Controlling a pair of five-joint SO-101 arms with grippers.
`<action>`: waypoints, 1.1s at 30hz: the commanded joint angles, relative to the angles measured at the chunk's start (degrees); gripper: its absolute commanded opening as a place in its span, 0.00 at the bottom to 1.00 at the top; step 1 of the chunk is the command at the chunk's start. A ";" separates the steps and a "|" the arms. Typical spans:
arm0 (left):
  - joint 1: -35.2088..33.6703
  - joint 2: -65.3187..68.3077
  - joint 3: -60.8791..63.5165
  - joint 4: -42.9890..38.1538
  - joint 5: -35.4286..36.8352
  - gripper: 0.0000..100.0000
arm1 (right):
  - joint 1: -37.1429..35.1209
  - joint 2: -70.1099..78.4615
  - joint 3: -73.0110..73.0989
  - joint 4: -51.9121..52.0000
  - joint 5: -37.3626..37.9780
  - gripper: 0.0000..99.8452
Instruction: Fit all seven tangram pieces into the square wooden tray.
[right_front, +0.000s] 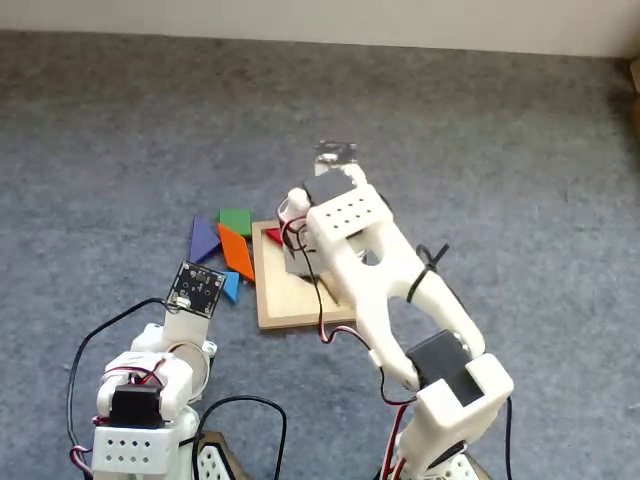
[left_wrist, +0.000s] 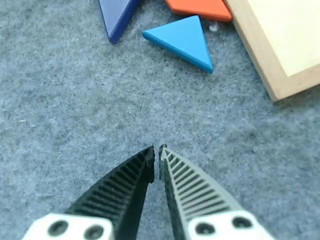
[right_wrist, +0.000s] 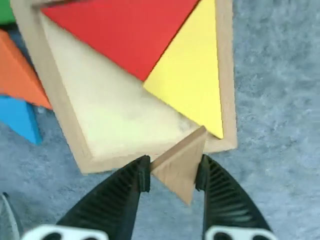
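Right jaws pinch the wooden triangle (right_wrist: 176, 167), tip toward the tray (right_wrist: 56, 90).

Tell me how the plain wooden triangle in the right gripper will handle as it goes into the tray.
The wooden triangle looks rigid and light, unlikely to flex. The right gripper seems to pinch angled sides, so it may pivot or slip out. Flat faces suggest it will lie still in the tray, not roll.
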 joint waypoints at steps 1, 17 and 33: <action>0.40 -1.45 1.10 0.26 0.44 0.05 | -0.40 -3.21 1.63 -8.66 -12.66 0.14; 0.40 -1.45 1.10 0.26 0.44 0.05 | -0.57 -3.38 12.97 -24.04 -33.85 0.15; 0.40 -1.45 1.10 0.26 0.44 0.05 | -0.66 -3.65 12.79 -23.43 -34.11 0.15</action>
